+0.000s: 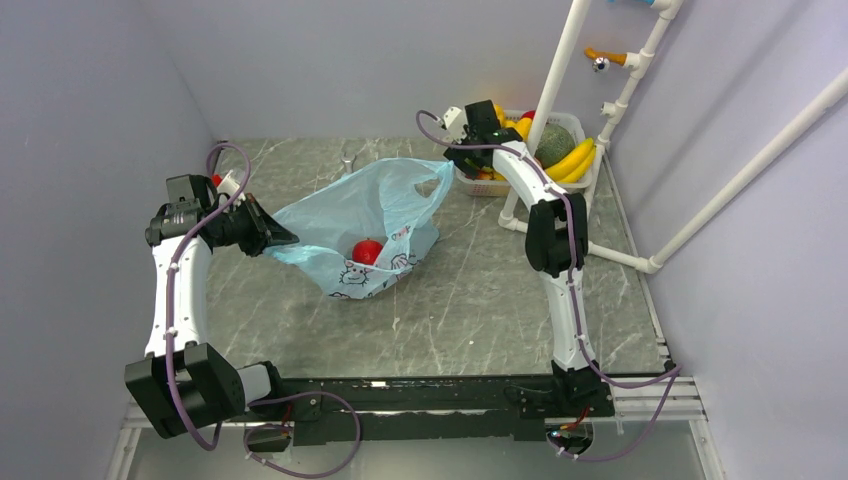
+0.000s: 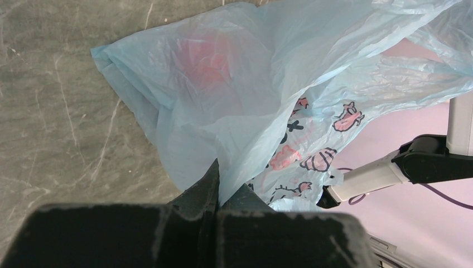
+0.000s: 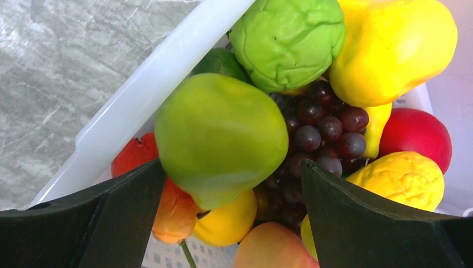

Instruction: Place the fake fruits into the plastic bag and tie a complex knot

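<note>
The light-blue plastic bag lies spread on the grey table with one red fruit inside. My left gripper is shut on the bag's left edge; in the left wrist view its jaws pinch a fold of the bag, and the red fruit shows through the plastic. My right gripper hangs open over the white basket. In the right wrist view a smooth green fruit sits between its wide-open fingers, among dark grapes, a yellow pear and a lemon.
The basket rim runs diagonally beside the left finger. Bananas and a green melon fill the basket's right side. A white pipe frame stands right in front of the basket, with an orange peg sticking out of it. Walls close in on both sides.
</note>
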`<action>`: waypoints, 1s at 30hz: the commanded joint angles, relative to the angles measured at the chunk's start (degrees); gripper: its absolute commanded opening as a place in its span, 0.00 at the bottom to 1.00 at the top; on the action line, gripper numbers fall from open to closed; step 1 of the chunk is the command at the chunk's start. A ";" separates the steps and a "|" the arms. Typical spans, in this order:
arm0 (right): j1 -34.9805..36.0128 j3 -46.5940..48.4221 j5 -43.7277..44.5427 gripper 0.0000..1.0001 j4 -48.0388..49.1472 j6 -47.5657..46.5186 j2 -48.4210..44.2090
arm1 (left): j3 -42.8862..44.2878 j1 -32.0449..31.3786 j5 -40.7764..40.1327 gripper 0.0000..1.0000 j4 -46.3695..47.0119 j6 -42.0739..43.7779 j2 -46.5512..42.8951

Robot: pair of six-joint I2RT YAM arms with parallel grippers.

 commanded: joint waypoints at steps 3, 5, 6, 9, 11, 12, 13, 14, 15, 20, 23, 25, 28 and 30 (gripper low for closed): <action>-0.49 -0.52 -0.30 0.91 4.34 -1.42 2.28 | 0.76 0.19 1.11 0.00 0.86 -0.53 -1.03; -0.85 -1.16 -0.52 0.88 5.22 -1.78 2.24 | 0.68 0.19 1.09 0.00 0.85 -0.46 -1.09; -1.03 -1.37 -0.81 0.83 5.49 -1.88 2.08 | 0.57 0.19 1.21 0.00 0.92 -0.54 -1.11; -1.08 -1.35 -2.06 0.63 5.18 -1.65 1.15 | 0.40 0.18 1.33 0.00 1.02 -0.65 -1.07; -1.10 -1.46 -2.65 0.56 5.02 -1.28 -0.01 | 0.50 0.19 1.35 0.00 1.03 -0.64 -1.11; -1.09 -1.47 -2.69 0.54 5.11 -1.00 -0.63 | 0.50 0.19 1.35 0.00 0.98 -0.64 -1.02; -1.10 -1.45 -2.69 0.53 5.40 -0.71 -1.38 | 0.57 0.19 1.35 0.00 0.88 -0.52 -1.03; -1.09 -1.40 -2.70 0.53 5.48 -0.33 -2.42 | 0.60 0.15 1.28 0.00 0.85 -0.43 -1.00; -1.03 -1.29 -2.74 0.52 5.57 0.12 -3.15 | 0.55 0.18 1.19 0.00 0.77 -0.34 -1.07; -0.87 -0.50 -4.37 0.50 6.49 4.37 -8.40 | -0.09 0.18 1.09 0.00 1.25 -0.54 -1.29; -0.61 -0.27 -6.48 0.48 7.57 7.83 -12.14 | -0.22 0.16 0.93 0.00 1.37 -0.56 -1.08; -0.50 -0.61 -10.49 0.47 8.15 10.36 -15.18 | -0.24 0.15 0.91 0.00 1.38 -0.56 -0.88; -0.09 -0.79 -17.78 0.46 8.64 14.44 -20.01 | -0.30 0.19 0.83 0.00 1.49 -0.71 -0.68; 0.70 -0.95 -21.35 0.46 9.11 16.61 -23.51 | -0.16 0.19 0.82 0.00 1.39 -0.62 -0.50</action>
